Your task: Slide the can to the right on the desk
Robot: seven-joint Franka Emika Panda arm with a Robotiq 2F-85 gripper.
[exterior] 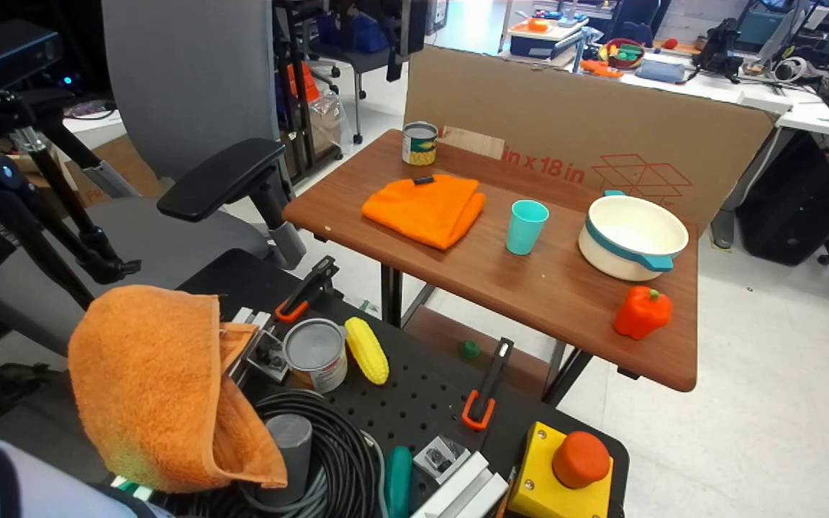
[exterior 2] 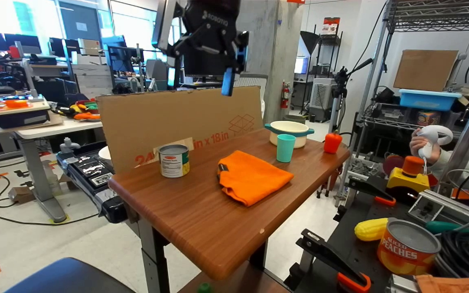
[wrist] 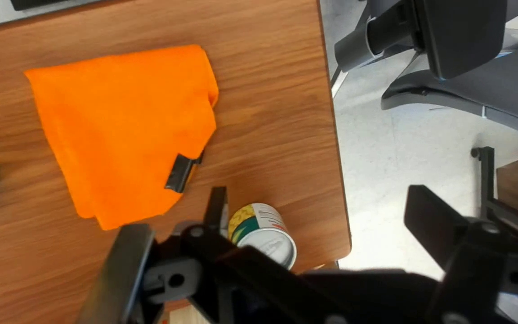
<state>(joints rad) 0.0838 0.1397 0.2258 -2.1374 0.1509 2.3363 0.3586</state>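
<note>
As the wrist view shows, my claw is released, its two fingers standing wide apart. I record the claw in an exterior view raised above the level of the desk, between twelve and one o'clock from the corn can and well apart from it. The corn can stands upright on the desk; in both exterior views it is near a corner and just beside the cardboard panel. The wrist view places it at six o'clock, partly hidden behind parts of my claw. Taking the corn can as centre, in an exterior view I note the folded orange cloth at six o'clock and the upright teal cup at four. From the cup, the cream-and-teal pot sits at three o'clock; from the pot, the red bell pepper sits at six. Off the desk, at seven o'clock from it in the same view, a black perforated board carries a can of sliced peaches, a yellow corn cob and an emergency-stop button on a yellow box.
</note>
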